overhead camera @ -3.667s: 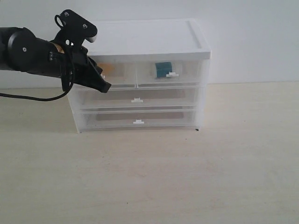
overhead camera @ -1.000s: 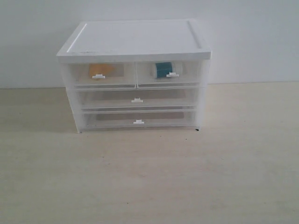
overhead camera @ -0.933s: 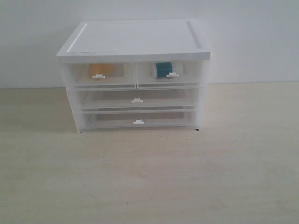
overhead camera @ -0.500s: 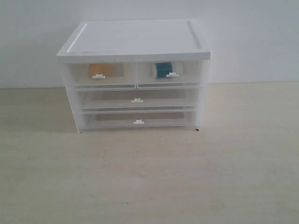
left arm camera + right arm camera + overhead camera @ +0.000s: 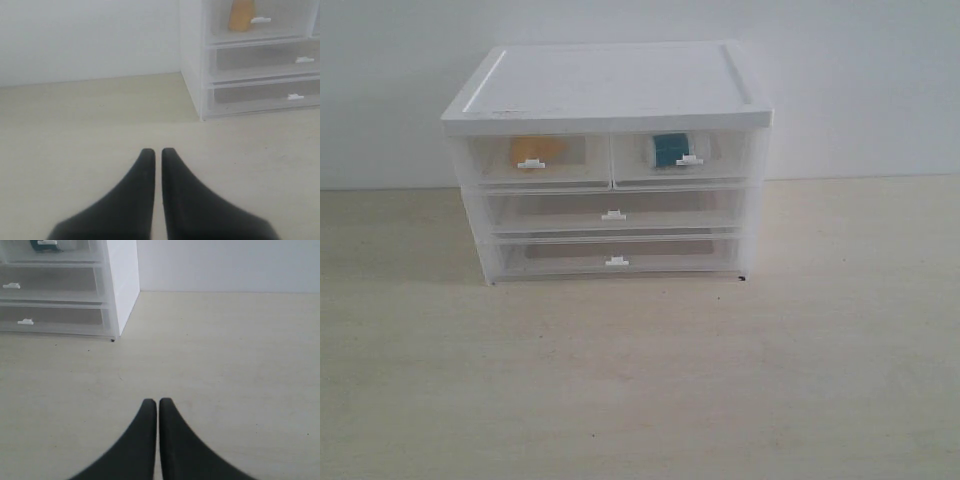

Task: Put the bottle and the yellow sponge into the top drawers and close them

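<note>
Ext. view: you had a white-topped cabinet [image 5: 610, 85] w/ clear plastic drawers standing on a pale wooden table [image 5: 640, 400], at 12 o'clock from the table's middle, against a white wall. The left top drawer [image 5: 575, 165], at 10 o'clock on the cabinet face, was pushed in flush. It held the yellow sponge [image 5: 532, 150], just behind the drawer's white tab handle. The right top drawer [image 5: 725, 160], at 2 o'clock, was flush too and held the bottle [image 5: 670, 148]. Its teal body showed thru the plastic behind the tab. The two full-width drawers [image 5: 612, 205] below sat shut.

Left wrist view: your left gripper [image 5: 156, 151] hovered over bare table. Its black fingers were pressed nearly together w/ only a thin slit between, gripping nothing.

Right wrist view: your right gripper [image 5: 157, 401] was likewise closed on nothing, above the table & well apart from the cabinet.
</note>
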